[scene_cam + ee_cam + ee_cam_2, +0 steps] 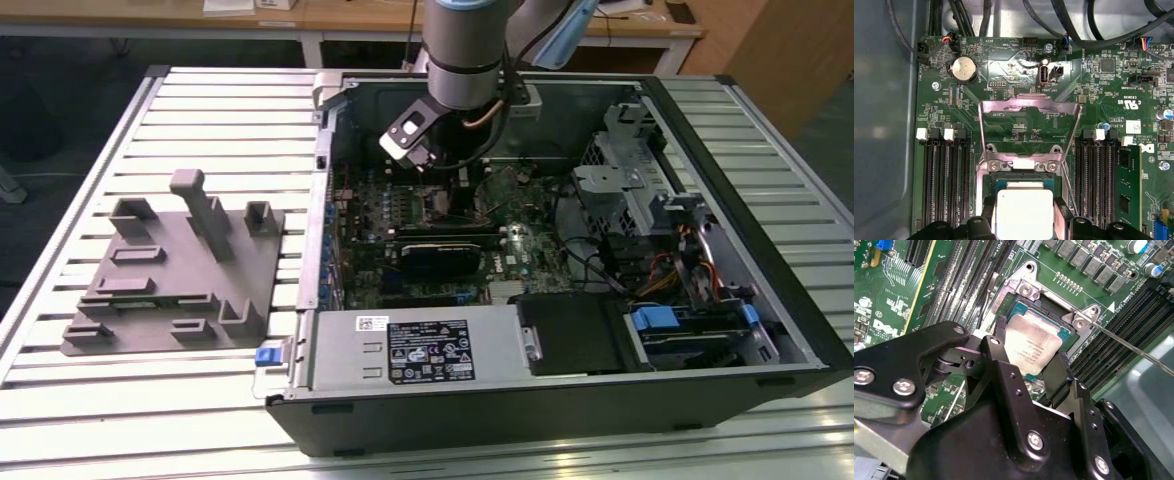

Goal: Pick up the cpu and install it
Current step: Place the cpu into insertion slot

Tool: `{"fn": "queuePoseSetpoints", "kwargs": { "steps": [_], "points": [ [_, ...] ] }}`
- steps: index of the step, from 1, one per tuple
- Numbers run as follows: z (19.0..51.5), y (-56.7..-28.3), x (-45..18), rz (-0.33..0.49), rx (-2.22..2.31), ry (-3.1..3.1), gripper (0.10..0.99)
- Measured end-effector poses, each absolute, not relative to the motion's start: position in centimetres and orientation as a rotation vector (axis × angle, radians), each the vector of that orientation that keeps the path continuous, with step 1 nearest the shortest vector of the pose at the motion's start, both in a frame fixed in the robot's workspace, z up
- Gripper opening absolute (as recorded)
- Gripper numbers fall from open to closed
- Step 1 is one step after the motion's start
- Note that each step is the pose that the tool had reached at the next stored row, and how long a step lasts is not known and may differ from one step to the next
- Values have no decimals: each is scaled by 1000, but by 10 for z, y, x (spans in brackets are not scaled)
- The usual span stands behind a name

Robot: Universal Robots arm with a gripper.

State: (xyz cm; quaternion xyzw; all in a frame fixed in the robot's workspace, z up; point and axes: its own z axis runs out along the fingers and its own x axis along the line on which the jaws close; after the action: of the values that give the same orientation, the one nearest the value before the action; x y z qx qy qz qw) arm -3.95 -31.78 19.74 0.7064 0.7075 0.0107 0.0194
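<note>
Over the open socket (1050,312), the gripper (1030,347) is clamped on the cpu (1024,212) by opposite edges; it looks light, stiff, slick-topped, likely delicate underneath, so an edge hold seems right.

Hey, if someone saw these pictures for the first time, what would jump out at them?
The silver cpu at the motherboard socket, the claw shut on two opposite edges. Beside it the socket's metal frame stands flipped open. In the exterior view the arm reaches into the open computer case, a grey tray at the exterior view's left.
</note>
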Motion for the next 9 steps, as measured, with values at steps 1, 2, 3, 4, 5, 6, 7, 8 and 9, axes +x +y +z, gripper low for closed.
{"fn": "queuePoseSetpoints", "kwargs": {
  "steps": [1,2,3,4,5,6,7,8,9],
  "points": [
    [197,-318,-39,33,2192,2196,541],
    [196,-318,-39,33,2192,2195,541],
    [196,-318,-39,33,2192,2195,541],
    [195,-318,-39,33,2193,2195,541],
    [195,-318,-39,33,2192,2195,541],
    [194,-318,-39,33,2193,2195,541],
    [194,-318,-39,33,2192,2195,541],
    [193,-318,-39,32,2192,2195,541],
    [193,-318,-39,32,2192,2195,541]
  ]
}}
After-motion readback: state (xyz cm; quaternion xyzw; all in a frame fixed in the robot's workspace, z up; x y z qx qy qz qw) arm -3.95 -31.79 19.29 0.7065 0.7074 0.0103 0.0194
